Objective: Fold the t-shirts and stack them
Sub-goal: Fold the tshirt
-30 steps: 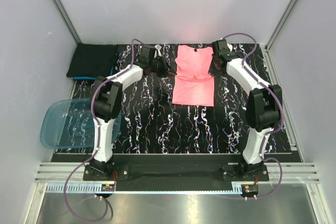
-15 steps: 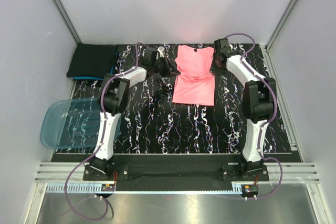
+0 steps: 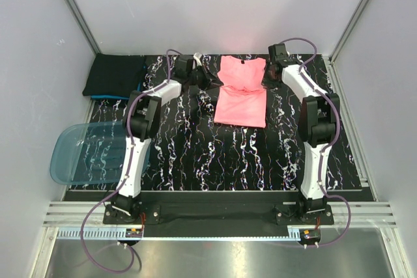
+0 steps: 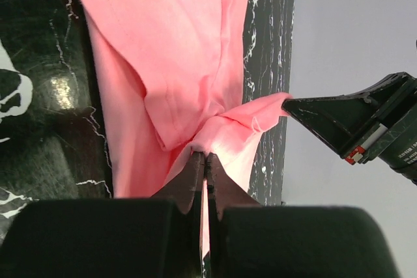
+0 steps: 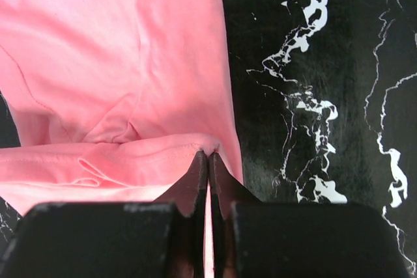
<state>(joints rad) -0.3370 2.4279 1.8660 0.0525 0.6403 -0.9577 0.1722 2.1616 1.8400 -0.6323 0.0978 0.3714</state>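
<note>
Both arms reaching farther back than second ago, dragging fold up salmon-pink t-shirt (image 3: 241, 102), which is lying far-centre on table (image 3: 195, 154). Left gripper (image 4: 205, 157) pinching pink edge tight, right gripper (image 5: 208, 155) pinching opposite edge. Halving fold likely nearing finish, with stacking beside black t-shirt (image 3: 114, 73) remaining

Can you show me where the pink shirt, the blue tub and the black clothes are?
pink t-shirt (image 3: 241, 107): overhead view, its lower half.
blue tub (image 3: 65, 151): overhead view, its left wall.
black t-shirt (image 3: 116, 74): overhead view, middle of the folded cloth.
</note>
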